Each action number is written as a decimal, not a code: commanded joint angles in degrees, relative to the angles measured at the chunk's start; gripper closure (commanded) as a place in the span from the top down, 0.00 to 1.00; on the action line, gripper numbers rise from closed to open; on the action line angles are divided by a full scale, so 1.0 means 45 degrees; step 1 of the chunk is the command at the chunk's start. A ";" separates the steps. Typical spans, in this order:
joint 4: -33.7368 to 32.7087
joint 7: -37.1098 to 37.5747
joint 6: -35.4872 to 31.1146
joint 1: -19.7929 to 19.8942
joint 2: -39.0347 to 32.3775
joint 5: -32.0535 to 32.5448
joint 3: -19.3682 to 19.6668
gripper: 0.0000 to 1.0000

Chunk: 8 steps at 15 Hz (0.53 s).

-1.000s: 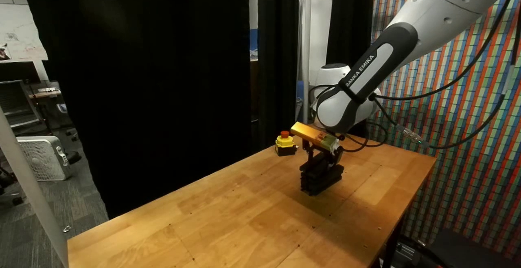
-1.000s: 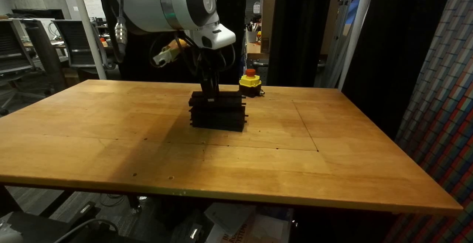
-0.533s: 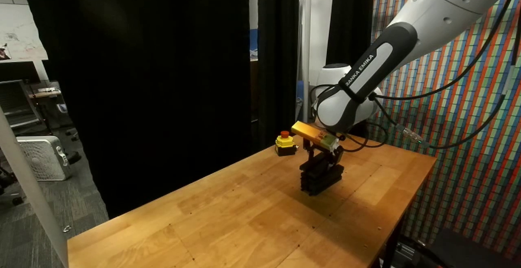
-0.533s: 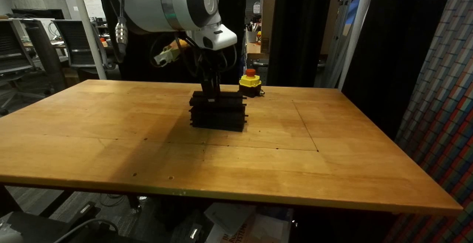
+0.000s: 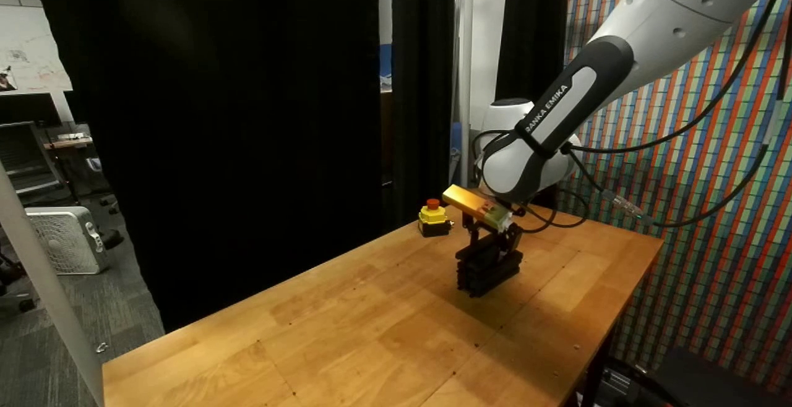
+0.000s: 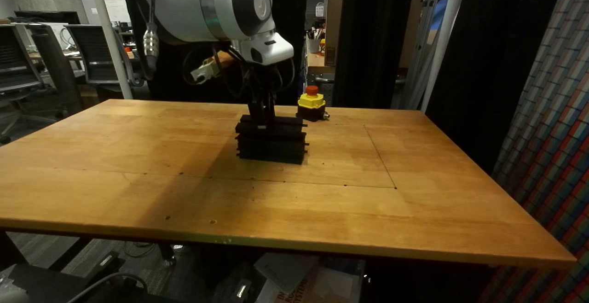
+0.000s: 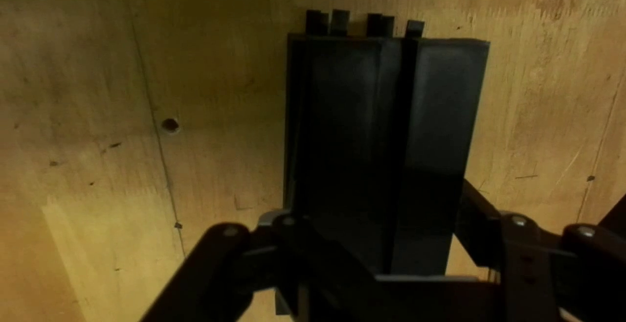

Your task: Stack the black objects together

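The black objects form a compact dark pile on the wooden table (image 6: 441, 169), seen in both exterior views. Their lower layers (image 6: 271, 148) stand on the wood, with an upper black object (image 6: 290, 125) lying on top. My gripper (image 6: 265, 118) comes down from above, its fingers around the upper piece and shut on it. In the wrist view, long bars (image 7: 342, 116) run side by side between the fingers, small tabs poking out at the far end; the right-hand bar (image 7: 447, 97) touches a finger. Fingertips are hidden there, and how many bars are gripped is unclear.
A yellow emergency-stop box (image 5: 433, 218) with a red button stands near the pile, behind it in an exterior view (image 6: 312, 101). Cables (image 5: 557, 218) loop from the wrist. Dark curtains (image 5: 216, 147) hang along the table's long edge.
My gripper and the upper black object have sunk very slightly onto the pile, with a tiny sideways shift. The lower bars and the emergency-stop box keep their places.
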<state>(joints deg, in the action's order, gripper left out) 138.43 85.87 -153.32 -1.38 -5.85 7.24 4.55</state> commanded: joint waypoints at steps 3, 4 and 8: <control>-0.0070 0.0420 0.0016 -0.0002 -0.0009 0.0059 0.0042 0.45; -0.0111 0.0389 0.0048 0.0002 -0.0070 0.0030 0.0036 0.45; -0.0196 0.0316 0.0127 0.0001 -0.0273 -0.0030 0.0057 0.45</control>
<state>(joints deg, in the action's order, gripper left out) 138.42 86.84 -153.25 -1.38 -6.71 7.24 4.55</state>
